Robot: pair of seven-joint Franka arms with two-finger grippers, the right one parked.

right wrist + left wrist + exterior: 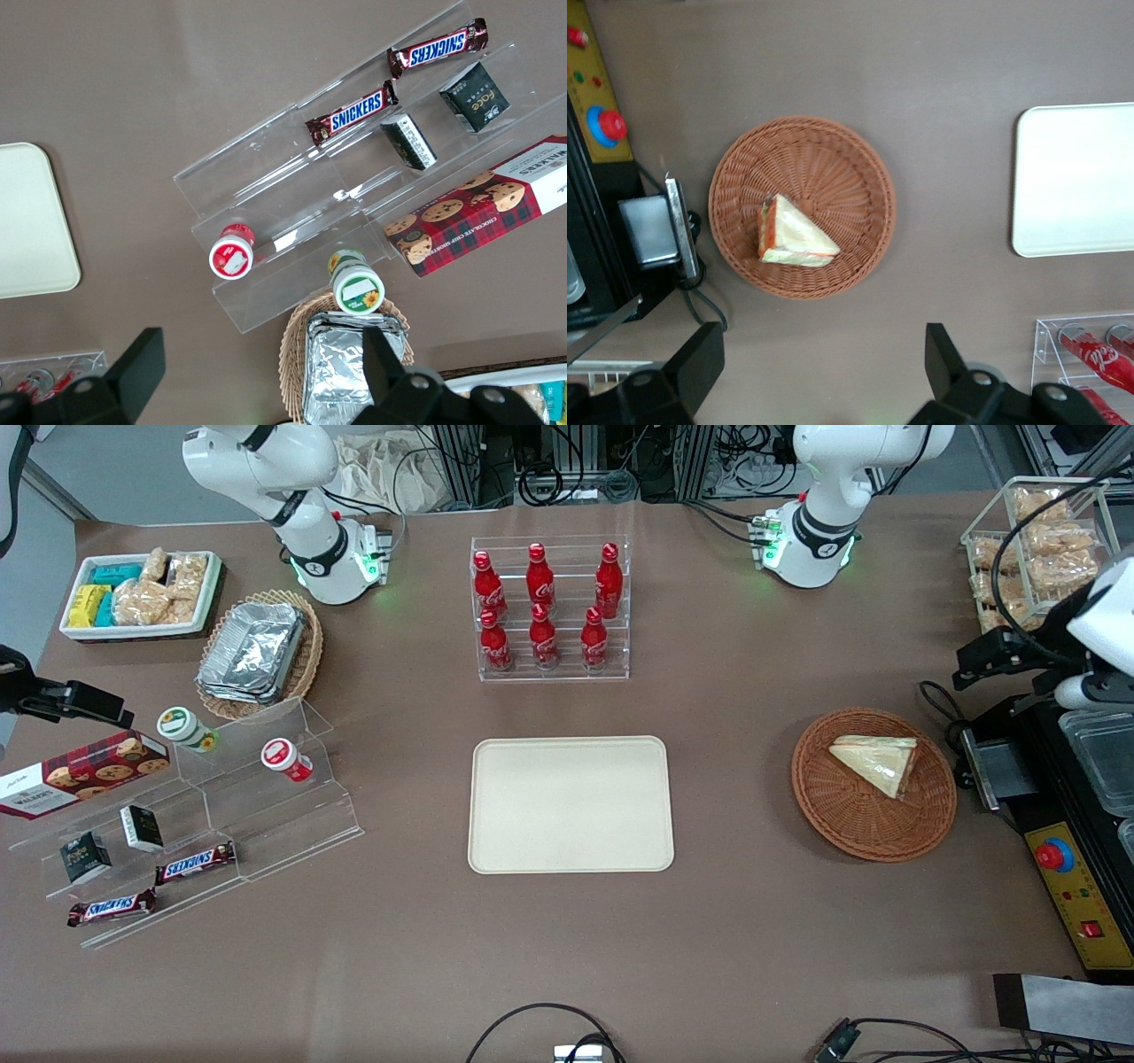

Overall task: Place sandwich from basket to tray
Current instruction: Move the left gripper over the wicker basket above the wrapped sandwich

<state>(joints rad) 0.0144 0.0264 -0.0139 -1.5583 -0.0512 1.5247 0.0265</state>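
The sandwich [873, 763] [793, 235], a wrapped white-bread wedge with orange and green filling along its cut edge, lies in the round reddish-brown wicker basket [850, 815] [833, 168] toward the working arm's end of the table. The cream tray [570, 804] [1076, 177] sits bare at the table's middle, about a basket's width from the basket. My gripper [979, 660] [824, 363] hangs high above the table beside the basket, farther from the front camera than the sandwich. It is open wide and holds nothing.
An acrylic rack of red bottles [549, 607] [1099, 359] stands farther from the front camera than the tray. A black control box with a red button [1054, 856] [607, 124] lies beside the basket. Snack shelves, a foil-container basket [257, 655] and a white bin [142, 593] sit toward the parked arm's end.
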